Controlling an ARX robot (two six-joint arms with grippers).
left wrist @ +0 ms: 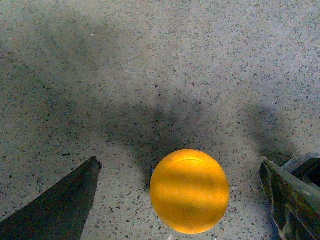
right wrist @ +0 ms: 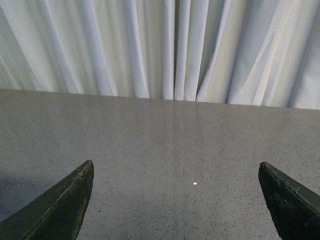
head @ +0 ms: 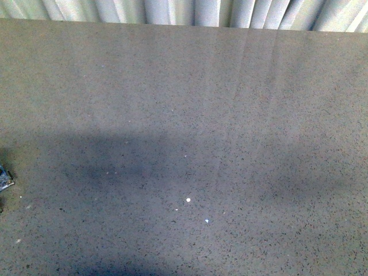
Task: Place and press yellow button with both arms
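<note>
The yellow button (left wrist: 190,191) shows in the left wrist view from above, as a domed yellow cap standing on the speckled grey table (left wrist: 150,75). My left gripper (left wrist: 181,165) is open right over it, one dark finger on each side, neither touching it. My right gripper (right wrist: 176,167) is open and empty above bare table, facing the curtain. In the front view the button is out of view, and only a small dark and shiny bit (head: 4,178) shows at the left edge.
A white pleated curtain (right wrist: 160,45) hangs behind the table's far edge (head: 184,24). A small white speck (head: 188,199) and a tiny pale fleck (head: 207,221) lie on the grey table (head: 184,115).
</note>
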